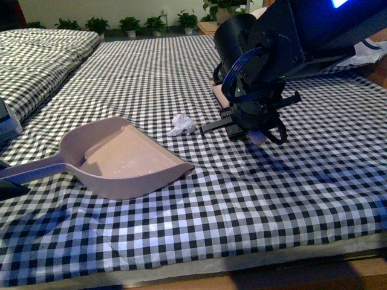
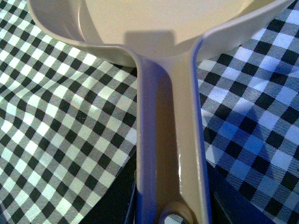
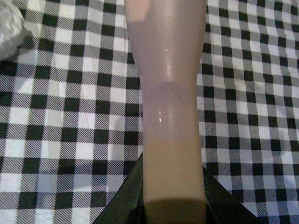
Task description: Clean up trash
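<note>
I'm looking at the bed, and the trash (image 1: 182, 124), one small crumpled white wad, sits on the checked bedspread (image 1: 151, 72) just above the middle of the front view, near the open mouth of the dustpan (image 1: 130, 160) but not touching it. The pan's inside looks bare, so by my reading nothing is swept in yet; the whole sweep is left.

My left pincer (image 2: 170, 212) grasps the dustpan's handle, at the bottom of its wrist view, dark jaws on either side of the handle. My right pincer (image 3: 173, 196) is clenched on a pinkish handle (image 3: 168, 93), which I take for a brush. In the front view that arm hangs right of center, just right of the wad.

Count: one wad, one dustpan, one pink-handled tool, two arms. Potted plants (image 1: 130, 25) line the top edge; I won't count them, too small.
</note>
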